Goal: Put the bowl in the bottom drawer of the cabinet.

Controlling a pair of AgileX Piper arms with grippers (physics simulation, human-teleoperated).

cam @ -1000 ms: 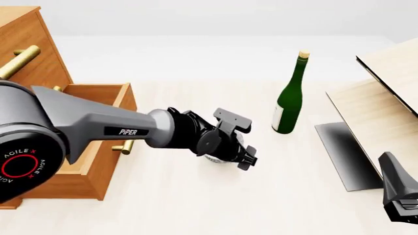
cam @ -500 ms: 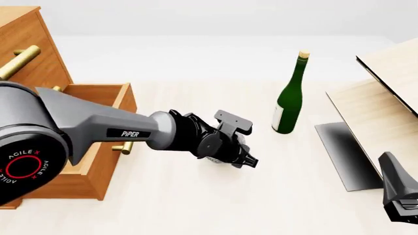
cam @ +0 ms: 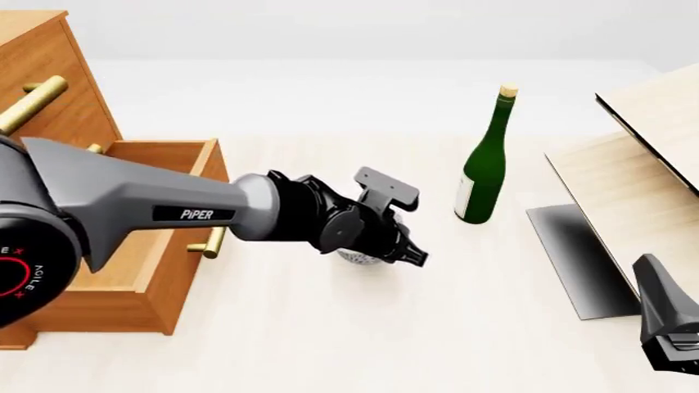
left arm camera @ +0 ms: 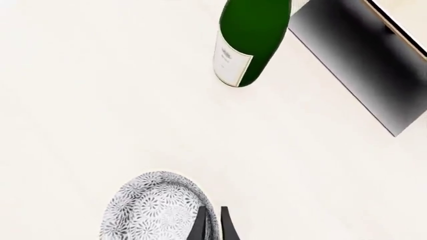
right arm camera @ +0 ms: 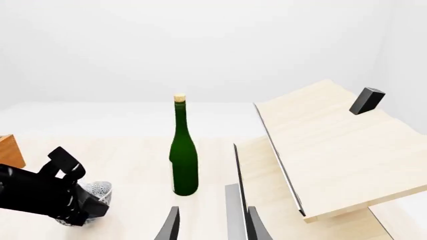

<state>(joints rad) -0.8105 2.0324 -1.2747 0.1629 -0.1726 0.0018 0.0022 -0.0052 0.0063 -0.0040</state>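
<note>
The bowl (left arm camera: 155, 212), white with a grey-blue speckled pattern, sits under my left gripper (left arm camera: 212, 226), whose fingers are shut on its rim. From the front only a sliver of the bowl (cam: 356, 257) shows below the left gripper (cam: 413, 255), mid-table; I cannot tell if its foot is off the table. The orange-brown cabinet (cam: 49, 90) stands at the left with its bottom drawer (cam: 164, 246) pulled out, open at the top. My right gripper (right arm camera: 212, 227) is open and holds nothing, low at the right (cam: 669, 332).
A green wine bottle (cam: 484, 168) stands upright right of the bowl and a little farther back. Pale slanted wooden boards (cam: 644, 172) with a dark panel (cam: 579, 258) fill the right side. A brass handle (cam: 209, 243) sticks out from the drawer front.
My left gripper first dipped, then rose a little and shifted toward the cabinet, the bowl coming with it. The right arm has not moved.
</note>
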